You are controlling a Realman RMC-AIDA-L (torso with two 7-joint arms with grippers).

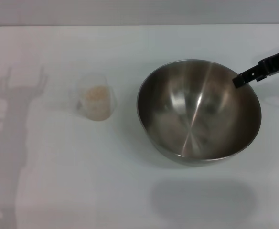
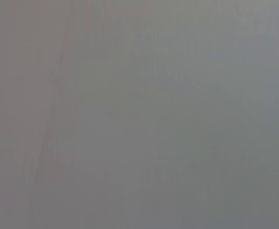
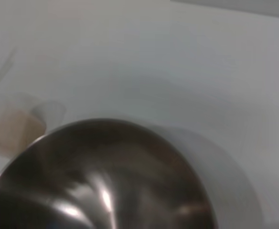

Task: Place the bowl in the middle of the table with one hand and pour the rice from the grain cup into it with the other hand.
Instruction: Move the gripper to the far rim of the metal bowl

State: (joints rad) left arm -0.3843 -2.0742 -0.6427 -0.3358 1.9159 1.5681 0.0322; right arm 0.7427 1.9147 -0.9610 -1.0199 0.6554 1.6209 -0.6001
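Head view: right gripper (image 1: 237,81) reaches in from the right, at the bowl (image 1: 199,112) rim; grain cup (image 1: 97,101) stands beside it.

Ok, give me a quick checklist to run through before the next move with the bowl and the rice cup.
1. Right gripper on the bowl rim: ok, its tip sits at the rim's far right edge; grip state cannot tell.
2. Bowl off the table: no, it still rests on the table.
3. Bowl empty: ok, only bare steel inside.
4. Grain cup upright, apart from the bowl: ok, on the robot's left of it.
5. Rice inside the cup: ok, none spilled.
6. Left gripper ready: cannot tell, only its shadow shows at the table's left.
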